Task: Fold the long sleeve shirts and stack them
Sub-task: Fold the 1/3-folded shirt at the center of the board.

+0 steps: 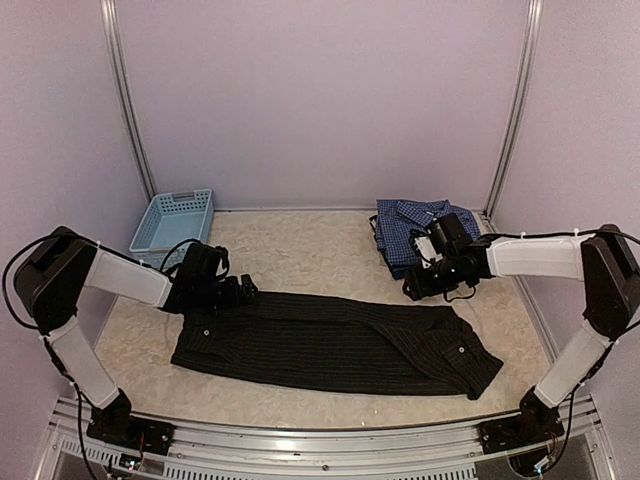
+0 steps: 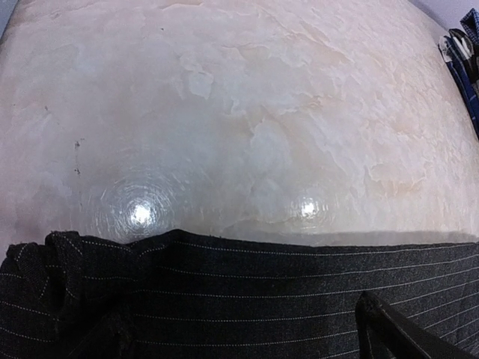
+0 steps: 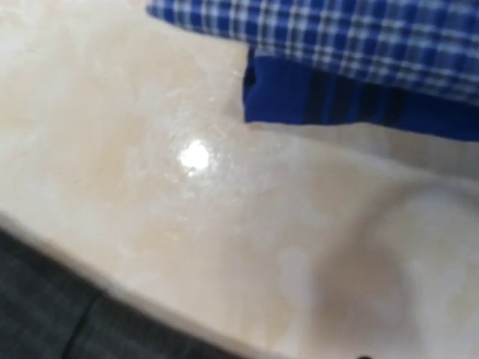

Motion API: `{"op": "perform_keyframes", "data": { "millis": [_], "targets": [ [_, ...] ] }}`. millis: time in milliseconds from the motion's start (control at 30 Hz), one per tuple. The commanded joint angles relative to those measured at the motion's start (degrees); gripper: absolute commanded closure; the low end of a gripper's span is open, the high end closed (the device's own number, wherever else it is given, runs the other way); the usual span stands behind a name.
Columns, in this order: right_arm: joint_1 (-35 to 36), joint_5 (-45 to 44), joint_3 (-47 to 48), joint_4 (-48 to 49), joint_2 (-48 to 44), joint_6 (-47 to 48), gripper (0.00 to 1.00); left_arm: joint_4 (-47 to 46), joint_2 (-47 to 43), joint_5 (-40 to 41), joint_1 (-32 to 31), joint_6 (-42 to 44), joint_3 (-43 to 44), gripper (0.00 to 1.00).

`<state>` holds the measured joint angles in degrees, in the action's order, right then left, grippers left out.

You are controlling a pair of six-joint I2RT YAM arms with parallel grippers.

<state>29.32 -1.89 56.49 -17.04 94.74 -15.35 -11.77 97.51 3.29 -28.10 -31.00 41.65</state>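
The pale stone-patterned table (image 1: 300, 250) took up most of the space. Across its near middle lay the black pinstriped shirt (image 1: 330, 345), folded into a long flat band. The blue check shirt (image 1: 405, 225) sat folded at the far right corner, and a light blue basket (image 1: 178, 195) stood far left. The left gripper (image 1: 243, 291) hung over the band's far left edge, jaws seemingly spread, clasping nothing. The right gripper (image 1: 412, 290) hovered between both shirts, and I couldn't tell its jaws' state.
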Motion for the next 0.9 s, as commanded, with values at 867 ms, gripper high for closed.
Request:
{"op": "perform_keyframes", "data": {
  "millis": [867],
  "targets": [
    [14.6,-4.3,-19.2,-29.7,-26.0,-28.3,0.41,-0.5,-19.0,-6.8,-1.0,-3.6,-2.8,0.01]
  ]
}}
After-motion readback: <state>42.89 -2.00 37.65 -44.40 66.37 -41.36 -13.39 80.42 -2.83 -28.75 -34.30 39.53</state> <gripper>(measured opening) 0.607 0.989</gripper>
